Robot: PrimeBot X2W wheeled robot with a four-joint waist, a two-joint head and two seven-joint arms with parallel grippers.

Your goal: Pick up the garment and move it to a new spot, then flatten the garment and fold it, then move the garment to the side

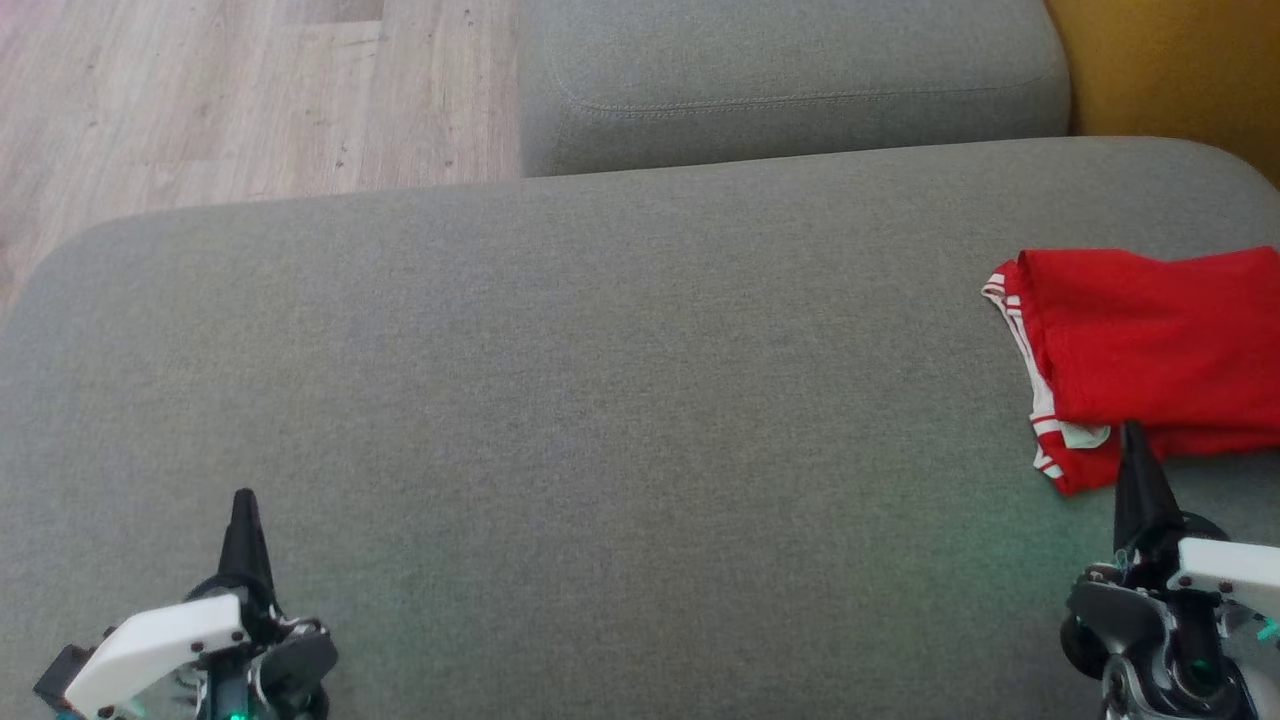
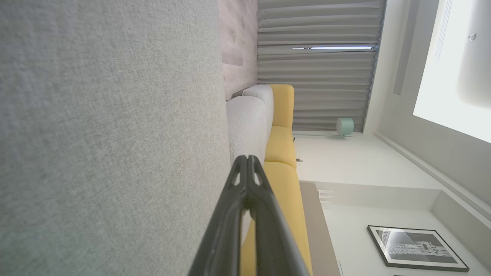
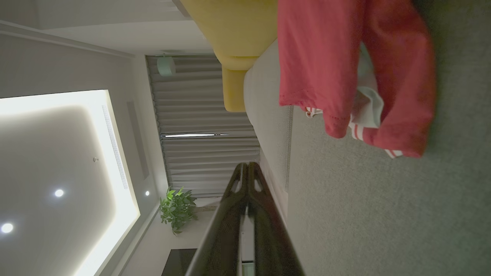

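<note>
Red jersey: right end of grey cushion, long axis sideways, stripes leftward.
Left gripper: we see it closed, empty.
Right gripper: closed, empty.

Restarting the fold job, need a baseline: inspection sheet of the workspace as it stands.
Surface: grey woven-fabric sofa seat cushion, flat.
Job's things: red garment with white-striped trim, loosely folded at the cushion's right side, partly out of frame.
Clutter: nothing seen.
Grippers: left gripper shut, empty, lower left; right gripper shut, empty, tips near the garment, not gripping it.
Cables: nothing seen.
Surroundings: pale wood-plank floor, second grey cushion, yellow sofa, grey pleated curtain, green potted plant.
</note>
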